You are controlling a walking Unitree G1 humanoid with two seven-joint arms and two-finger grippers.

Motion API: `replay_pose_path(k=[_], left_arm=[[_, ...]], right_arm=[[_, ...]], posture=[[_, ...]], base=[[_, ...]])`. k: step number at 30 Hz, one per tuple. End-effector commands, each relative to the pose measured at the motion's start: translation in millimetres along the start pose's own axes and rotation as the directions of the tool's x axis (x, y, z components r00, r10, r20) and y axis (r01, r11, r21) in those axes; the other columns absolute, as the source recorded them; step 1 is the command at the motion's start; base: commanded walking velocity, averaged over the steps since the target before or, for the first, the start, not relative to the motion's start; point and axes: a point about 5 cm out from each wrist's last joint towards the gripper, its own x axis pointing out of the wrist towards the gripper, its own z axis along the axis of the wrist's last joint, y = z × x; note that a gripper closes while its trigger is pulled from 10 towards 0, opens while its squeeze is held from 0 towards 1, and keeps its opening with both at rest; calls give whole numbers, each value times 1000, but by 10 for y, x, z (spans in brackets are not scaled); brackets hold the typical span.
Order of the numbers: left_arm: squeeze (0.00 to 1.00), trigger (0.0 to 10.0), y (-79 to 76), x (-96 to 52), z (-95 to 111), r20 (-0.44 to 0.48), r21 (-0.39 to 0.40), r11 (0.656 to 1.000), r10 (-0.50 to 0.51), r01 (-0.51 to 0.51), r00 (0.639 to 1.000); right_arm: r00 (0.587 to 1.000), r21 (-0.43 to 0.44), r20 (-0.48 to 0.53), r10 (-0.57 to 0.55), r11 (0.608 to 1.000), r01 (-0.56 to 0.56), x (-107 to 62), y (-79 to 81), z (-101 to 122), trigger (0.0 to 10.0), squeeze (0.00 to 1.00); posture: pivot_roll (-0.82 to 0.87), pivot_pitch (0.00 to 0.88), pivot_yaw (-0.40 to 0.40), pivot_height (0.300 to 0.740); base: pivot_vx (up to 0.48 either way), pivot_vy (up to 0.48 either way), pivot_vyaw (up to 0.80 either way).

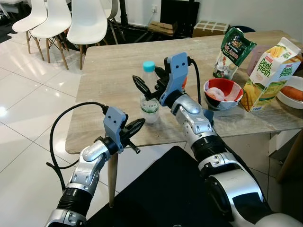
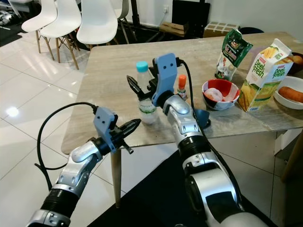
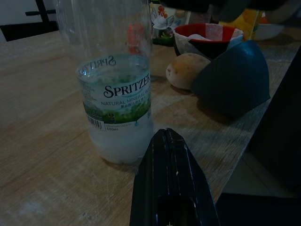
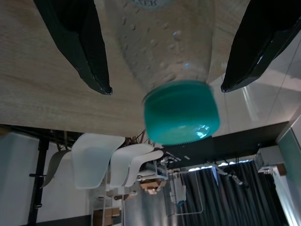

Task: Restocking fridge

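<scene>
1. While the right gripper (image 1: 147,81) stands spread around the water bottle (image 1: 149,97), one finger on either side of its neck and neither pad touching, the bottle stands upright on the wooden table (image 1: 109,75) near the front edge.
2. Bottle: clear plastic, teal cap (image 4: 182,112), only a little water at the bottom; label reads "SPRITZER NATURAL MINERAL WATER".
3. Red bowl (image 1: 223,93) at 3 o'clock of the bottle holds pale, wrapped-looking items.
4. Juice carton (image 1: 270,74), 3 o'clock of the bowl, reads "peel fresh".
5. Green pouch (image 1: 233,52) at 12 o'clock of the bowl; print unreadable.
6. Left gripper (image 1: 134,128), fingers pressed together, holds nothing, hovering at the front table edge, 7 o'clock of the bottle.
7. Bare tabletop lies at 9 to 11 o'clock of the bottle.
</scene>
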Motion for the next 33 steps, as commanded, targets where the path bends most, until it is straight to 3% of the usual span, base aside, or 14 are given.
replay_pose_path(k=[1, 16, 31, 32, 33], left_arm=[[0, 10000, -7, -34, -36, -29, 4, 1000, -5, 5, 1000], [0, 10000, 4, -57, -48, -47, 8, 1000, -3, 4, 999], [0, 10000, 42, -59, -46, -56, 17, 1000, 16, -15, 998], [0, 10000, 44, -58, -45, -56, 17, 1000, 18, -17, 998], [0, 10000, 46, -58, -44, -56, 17, 1000, 19, -18, 998]], right_arm=[[999, 7, -33, 7, 1000, -7, -29, 35, -122, 10000, 0], [998, 19, -59, 1, 1000, 1, 27, 108, -200, 10000, 0], [998, 13, -58, -23, 1000, 24, 40, 78, -198, 10000, 0], [998, 13, -58, -27, 1000, 28, 40, 72, -198, 7922, 0], [998, 13, -59, -30, 999, 31, 40, 69, -197, 7922, 0]], posture=[[-84, 111, 38, 740], [-75, 110, 37, 740], [-75, 113, 37, 740], [-75, 113, 37, 740], [-74, 112, 37, 740]], base=[[0, 0, 0], [0, 0, 0], [0, 0, 0], [0, 0, 0], [0, 0, 0]])
